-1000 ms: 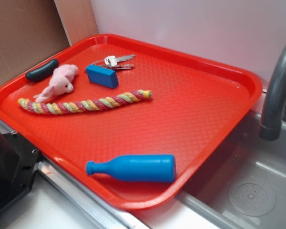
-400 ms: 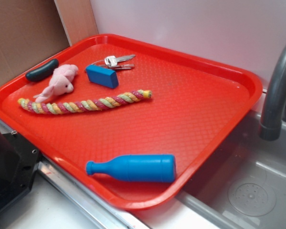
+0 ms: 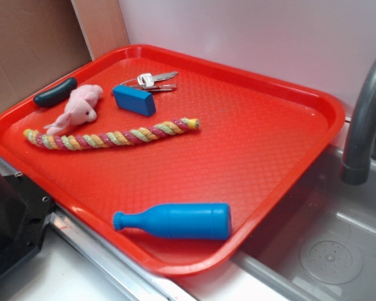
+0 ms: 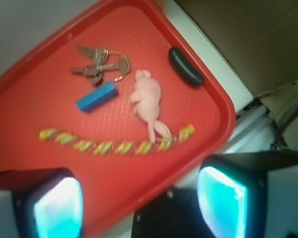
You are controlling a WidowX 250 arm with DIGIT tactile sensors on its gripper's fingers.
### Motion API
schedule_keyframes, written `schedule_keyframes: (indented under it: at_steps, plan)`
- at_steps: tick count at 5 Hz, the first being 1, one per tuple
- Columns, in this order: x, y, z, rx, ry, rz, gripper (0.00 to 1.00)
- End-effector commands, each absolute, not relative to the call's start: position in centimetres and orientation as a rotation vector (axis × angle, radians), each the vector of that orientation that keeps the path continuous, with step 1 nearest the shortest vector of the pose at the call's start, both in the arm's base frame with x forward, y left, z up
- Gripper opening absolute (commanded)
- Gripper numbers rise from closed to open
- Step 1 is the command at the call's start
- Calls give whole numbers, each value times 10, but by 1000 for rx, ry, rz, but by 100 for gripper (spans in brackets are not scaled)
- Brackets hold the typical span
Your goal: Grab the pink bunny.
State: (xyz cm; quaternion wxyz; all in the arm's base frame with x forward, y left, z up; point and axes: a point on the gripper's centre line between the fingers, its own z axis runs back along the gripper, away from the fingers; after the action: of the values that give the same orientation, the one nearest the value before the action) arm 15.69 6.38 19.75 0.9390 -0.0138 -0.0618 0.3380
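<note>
The pink bunny (image 3: 78, 110) lies on its side near the far left corner of the red tray (image 3: 250, 138). In the wrist view the bunny (image 4: 148, 96) shows near the middle, its long ears pointing down toward the braided rope (image 4: 114, 145). My gripper (image 4: 139, 198) hangs high above the tray's (image 4: 39, 99) left edge, well short of the bunny. Its two cyan-padded fingers (image 4: 57, 206) stand wide apart with nothing between them. The gripper does not appear in the exterior view.
On the tray: a multicoloured rope (image 3: 113, 135) just in front of the bunny, a blue block (image 3: 134, 100), keys (image 3: 151, 80), a dark oblong piece (image 3: 55, 91) and a blue bottle (image 3: 175, 221). A grey faucet (image 3: 363, 125) and sink (image 3: 326, 251) stand at right, a black box (image 3: 9, 219) at left.
</note>
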Motion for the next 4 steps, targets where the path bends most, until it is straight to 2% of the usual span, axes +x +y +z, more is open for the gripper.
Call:
schedule_keyframes:
  at_steps: [1,3,4]
  plan:
    - [173,98,158,-45,-237,689,100]
    - [193,113,97,5,-194,660,100]
    - [206,106,59,11,-143,600,100]
